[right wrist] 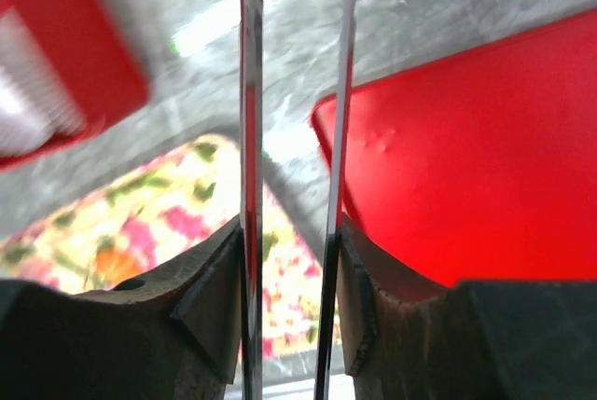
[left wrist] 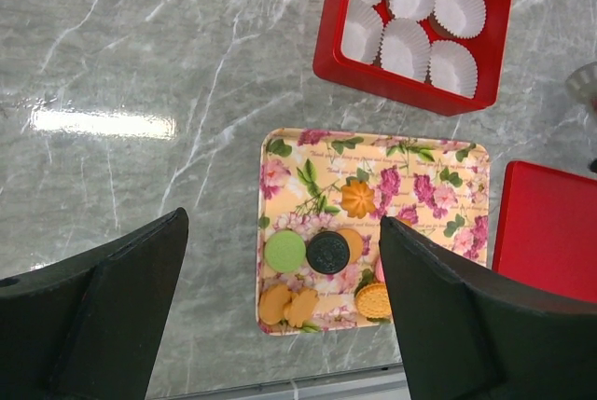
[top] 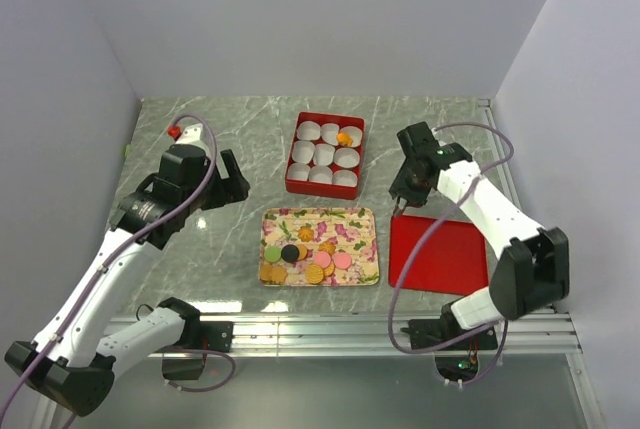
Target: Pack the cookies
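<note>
Right gripper [right wrist: 294,139]: thin blades partly apart with nothing between them, so it's empty. It hangs over the table [top: 235,234] by the far-left corner of the red lid [top: 437,254], just right of the floral tray [top: 365,229]. Left gripper [top: 232,179]: spread wide, empty, off to the left of the tray.

Cookies [top: 316,273]: nearly all lie on the tray, bunched in its near half. One orange cookie [top: 344,136] already sits in the far-right cup of the red box [top: 326,116].

My read is that the next pick is up. Do it like this:
- Widen the blades before you descend. The present gap looks tight for a disc.
- Take the pink cookie [top: 343,261] at the right of the bunch. It lies free and is nearest the right arm. Skip the overlapped ones on the left.
- Come straight down with the blades astride the rim. Close gently, since thin blades could flip it.
- Lift clear of the box wall and release low into an empty cup.

Counts:
- tray cookies: about eleven, not exact because of overlaps. One green, one black, two pink, the rest orange or golden-brown.
- box cookies: one
- paper cups [top: 323,154]: nine, eight of them empty
- tray, box, lid: one each
</note>
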{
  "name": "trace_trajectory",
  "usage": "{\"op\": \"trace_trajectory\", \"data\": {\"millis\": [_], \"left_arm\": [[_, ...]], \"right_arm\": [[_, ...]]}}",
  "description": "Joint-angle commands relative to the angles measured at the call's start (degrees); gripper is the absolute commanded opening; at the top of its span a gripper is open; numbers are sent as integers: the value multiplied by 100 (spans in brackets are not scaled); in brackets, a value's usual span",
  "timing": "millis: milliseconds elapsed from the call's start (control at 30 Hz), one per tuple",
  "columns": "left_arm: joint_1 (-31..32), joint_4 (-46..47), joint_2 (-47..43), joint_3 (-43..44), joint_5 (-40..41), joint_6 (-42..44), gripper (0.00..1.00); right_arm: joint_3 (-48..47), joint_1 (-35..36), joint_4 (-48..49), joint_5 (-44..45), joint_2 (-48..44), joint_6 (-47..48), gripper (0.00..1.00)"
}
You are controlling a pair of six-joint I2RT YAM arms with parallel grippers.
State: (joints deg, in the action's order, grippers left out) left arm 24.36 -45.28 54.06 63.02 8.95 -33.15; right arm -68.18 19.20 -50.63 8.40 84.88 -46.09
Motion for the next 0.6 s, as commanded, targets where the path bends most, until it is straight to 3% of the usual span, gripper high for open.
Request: {"op": "trace_trajectory", "data": {"millis": [0, 167, 567], "left_arm": [[16, 98, 130, 237, 46, -86, 89], [25, 212, 298, 307, -95, -332, 88], [25, 256, 746, 817, 63, -473, 88]], "right_arm": [[-283, 241, -675, 83, -463, 407, 43], [-415, 549, -1088, -127, -973, 661, 41], [-714, 1059, -1853, -2579, -1720, 1866, 46]]}}
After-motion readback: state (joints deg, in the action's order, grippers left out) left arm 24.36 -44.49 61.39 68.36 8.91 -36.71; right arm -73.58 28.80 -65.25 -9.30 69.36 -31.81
